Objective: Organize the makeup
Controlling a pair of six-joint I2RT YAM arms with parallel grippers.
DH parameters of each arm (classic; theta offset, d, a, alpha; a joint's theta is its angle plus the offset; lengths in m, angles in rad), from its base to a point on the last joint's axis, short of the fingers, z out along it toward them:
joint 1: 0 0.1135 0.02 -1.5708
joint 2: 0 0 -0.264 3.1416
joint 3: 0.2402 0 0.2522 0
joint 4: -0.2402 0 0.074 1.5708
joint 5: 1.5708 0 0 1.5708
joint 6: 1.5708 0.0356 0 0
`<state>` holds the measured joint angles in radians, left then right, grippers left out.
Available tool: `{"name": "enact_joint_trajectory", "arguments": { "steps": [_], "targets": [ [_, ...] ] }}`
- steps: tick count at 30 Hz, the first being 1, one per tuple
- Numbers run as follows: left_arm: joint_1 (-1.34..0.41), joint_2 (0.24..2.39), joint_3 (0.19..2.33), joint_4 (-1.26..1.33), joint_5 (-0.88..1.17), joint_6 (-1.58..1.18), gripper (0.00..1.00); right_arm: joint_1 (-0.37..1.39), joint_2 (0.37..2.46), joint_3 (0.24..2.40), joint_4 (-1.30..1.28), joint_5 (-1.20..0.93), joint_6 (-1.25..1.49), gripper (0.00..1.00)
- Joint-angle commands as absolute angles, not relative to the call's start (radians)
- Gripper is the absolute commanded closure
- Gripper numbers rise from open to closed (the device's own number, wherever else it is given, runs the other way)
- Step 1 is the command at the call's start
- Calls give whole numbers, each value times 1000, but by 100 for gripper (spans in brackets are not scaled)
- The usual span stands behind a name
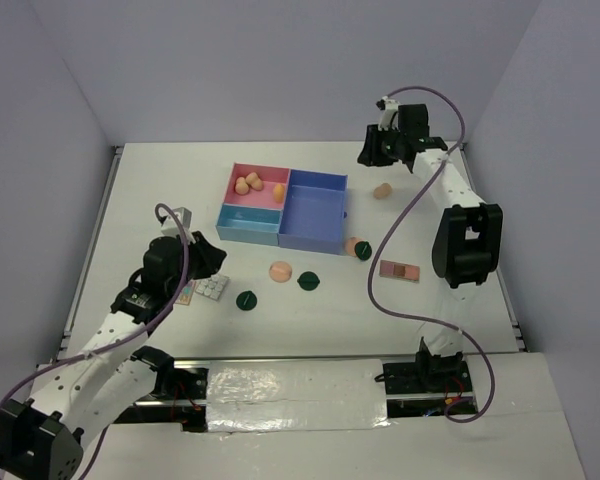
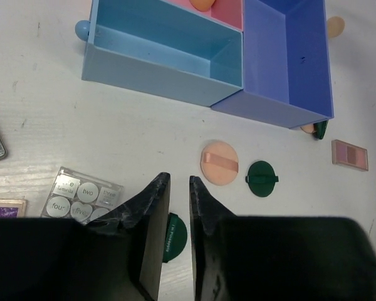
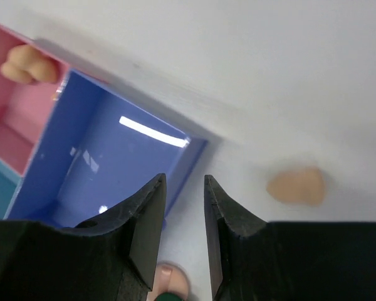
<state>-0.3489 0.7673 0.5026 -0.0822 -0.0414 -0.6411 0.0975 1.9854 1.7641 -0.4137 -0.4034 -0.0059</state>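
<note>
Black fingers of the left end effector (image 2: 178, 182) crowd the bottom of its wrist view, the jaws drawn to a narrow slit with nothing between them and nothing touched. Peeping out beneath them at six o'clock is a dark green compact (image 2: 174, 235), flat on the counter (image 2: 113, 138). A peach puff (image 2: 219, 163) and a second compact (image 2: 261, 178) lie at two o'clock from the tips, and a clear palette (image 2: 81, 195) at nine o'clock.

Overhead now: the tray (image 1: 315, 180) stands mid-counter with three sponges (image 1: 248, 184) in its pink compartment. The rest of the makeup is loose. A lone sponge (image 1: 382, 190) sits at three o'clock from the tray, a pink palette (image 1: 399, 270) at four o'clock, and compacts and puffs are strung from five to seven.

The right end effector (image 3: 183, 182) hangs above the tray's violet corner, jaws a little apart and carrying nothing. In its wrist view the lone sponge lies at three o'clock from the tips.

It looks like early sorting, with the sponges nearly done. The right arm seems lined up for that last one: it needs wider jaws, a shift toward three o'clock, then a drop over it. On the left the compact is the likely target — thin and flat, so the fingers must open and come down low across its edge, where a skid is the risk.
</note>
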Motion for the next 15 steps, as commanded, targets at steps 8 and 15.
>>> {"name": "enact_joint_trajectory", "arguments": {
  "steps": [8, 15],
  "targets": [
    [-339, 792, 506, 28, -9, -680, 45, 37, 2052, 1749, -518, -149, 261, 51],
    [-339, 793, 488, 54, -9, -698, 36, 26, 2106, 1766, -528, -31, 259, 46]
  ]
}}
